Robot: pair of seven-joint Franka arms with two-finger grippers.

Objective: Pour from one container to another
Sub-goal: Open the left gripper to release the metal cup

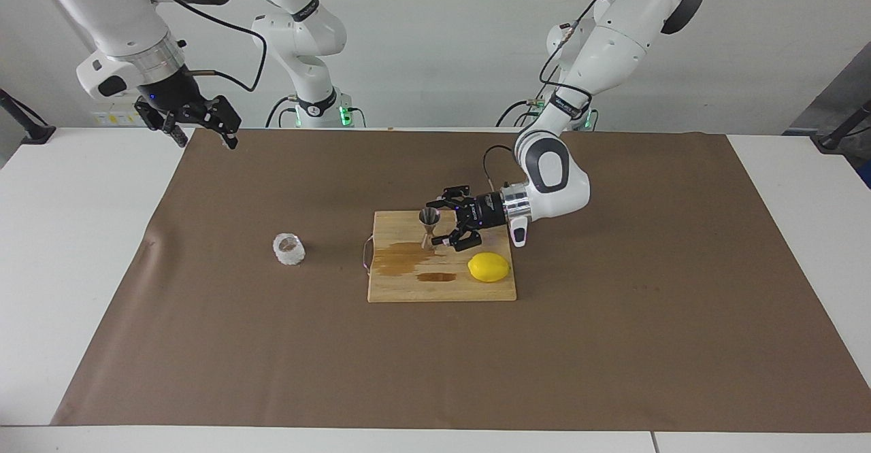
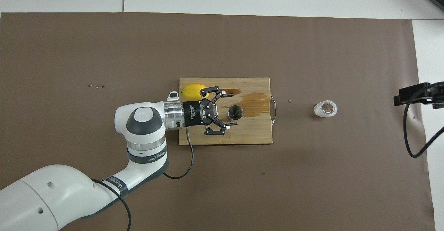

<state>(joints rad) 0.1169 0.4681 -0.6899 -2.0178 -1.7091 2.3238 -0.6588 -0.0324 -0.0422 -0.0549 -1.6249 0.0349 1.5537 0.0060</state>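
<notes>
The silver hourglass jigger (image 1: 429, 224) stands upright on the wooden cutting board (image 1: 408, 291), also seen in the overhead view (image 2: 235, 112). My left gripper (image 1: 439, 222) lies low over the board, open, its fingers either side of the jigger without closing on it; it also shows in the overhead view (image 2: 231, 109). The clear faceted glass cup (image 1: 288, 249) stands on the brown paper, off the board toward the right arm's end (image 2: 325, 108). My right gripper (image 1: 204, 133) waits raised and open, above the paper's edge at the right arm's end.
A yellow lemon (image 1: 488, 266) lies on the board (image 2: 256, 135) beside the left gripper, farther from the robots than it. A wet brown stain (image 1: 403, 258) spreads on the board near the jigger. A wire handle (image 2: 274, 109) sticks out toward the cup.
</notes>
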